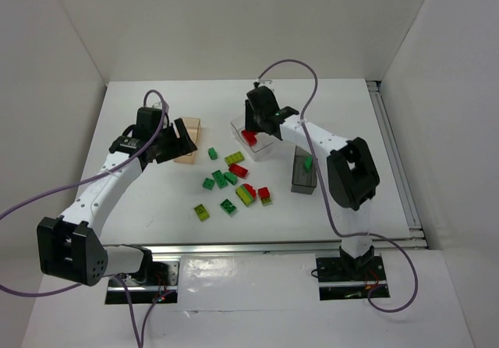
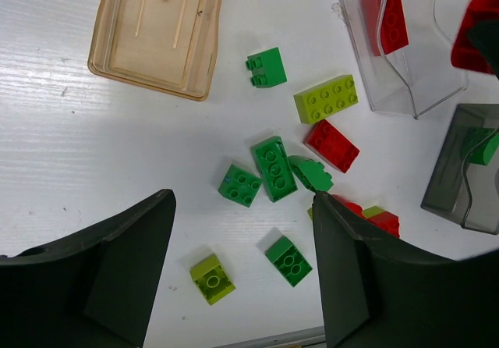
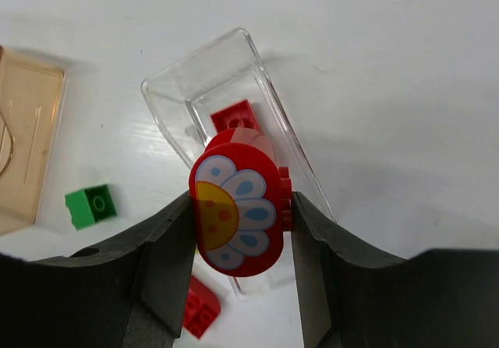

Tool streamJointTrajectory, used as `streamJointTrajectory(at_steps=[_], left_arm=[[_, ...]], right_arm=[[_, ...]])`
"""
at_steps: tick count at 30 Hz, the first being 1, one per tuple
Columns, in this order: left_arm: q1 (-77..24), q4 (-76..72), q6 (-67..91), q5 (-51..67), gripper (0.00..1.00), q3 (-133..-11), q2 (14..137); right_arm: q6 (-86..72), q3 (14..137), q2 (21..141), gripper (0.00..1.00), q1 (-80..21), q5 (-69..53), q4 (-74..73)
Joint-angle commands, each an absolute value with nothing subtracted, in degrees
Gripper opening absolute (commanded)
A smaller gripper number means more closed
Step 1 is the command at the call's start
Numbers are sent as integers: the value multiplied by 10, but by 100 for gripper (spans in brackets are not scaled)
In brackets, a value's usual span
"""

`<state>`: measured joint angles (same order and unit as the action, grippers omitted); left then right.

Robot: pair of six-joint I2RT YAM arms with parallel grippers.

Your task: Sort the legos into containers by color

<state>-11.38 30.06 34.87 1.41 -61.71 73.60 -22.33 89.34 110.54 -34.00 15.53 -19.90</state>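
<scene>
At the far left, the tan tub (image 2: pixel 156 28) shows no brick in the part visible. The left gripper (image 1: pixel 170 143) hovers just near of it, jaws wide and holding nothing.

In the middle of the table (image 1: pixel 156 200) lie the loose legos. The left wrist view shows a small green brick (image 2: pixel 266 67), a long yellow-green brick (image 2: pixel 326 98), a red brick (image 2: pixel 331 145), a cluster of three green bricks (image 2: pixel 273 168), and nearer, a small yellow-green brick (image 2: pixel 212 278) and another green one (image 2: pixel 288 260). A further red piece (image 2: pixel 382 219) is half hidden behind a finger.

To the right, the clear tub (image 3: pixel 168 98) holds one red brick (image 3: pixel 236 118). Over it, the right gripper (image 3: pixel 243 207) is closed narrow on a rounded red flower-printed brick (image 3: pixel 234 239), ready, it seems, to be let go.

Farthest right, the dark grey tub (image 2: pixel 448 184) holds a single green brick (image 2: pixel 479 145).

By my judgement the sort is early: one red and one green are placed and a second red is about to join. Most greens, the other reds and every yellow-green brick are left to move, and the tan tub is unused.
</scene>
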Motion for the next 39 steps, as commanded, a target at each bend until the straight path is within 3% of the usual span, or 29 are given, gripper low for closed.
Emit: streamJointTrajectory(at_steps=[1,2,4,6,9,14,20,24,26,29,33,39], left_arm=[[-111,300,351,18,79,-616,720],[-111,300,345,18,79,-616,720],[-111,300,345,18,79,-621,725],[-111,300,340,18,79,-621,725],[-111,305,340,12,79,-621,730],[-111,305,340,12,79,-627,730],[-105,305,340,7,79,-632,730],[-105,305,340,7,79,-632,730],[-105,305,340,12,79,-632,730],[-105,305,340,18,79,-632,730],[-105,305,340,18,79,-632,730],[-105,305,334,27,79,-632,736]], right_arm=[[-212,975,1165,45,-320,127,-190],[-212,1019,1181,59,-320,108,-200],[-207,1049,1212,67,-320,108,-218],[-207,1049,1205,83,-320,113,-224],[-212,981,1146,80,-320,130,-216],[-219,789,999,50,-358,142,-163],[-246,643,906,50,-431,148,-187],[-265,582,882,72,-436,127,-203],[-265,577,882,74,-436,121,-198],[-248,582,898,74,-441,99,-176],[-222,633,953,66,-452,116,-182],[-164,719,1033,66,-452,102,-193]])
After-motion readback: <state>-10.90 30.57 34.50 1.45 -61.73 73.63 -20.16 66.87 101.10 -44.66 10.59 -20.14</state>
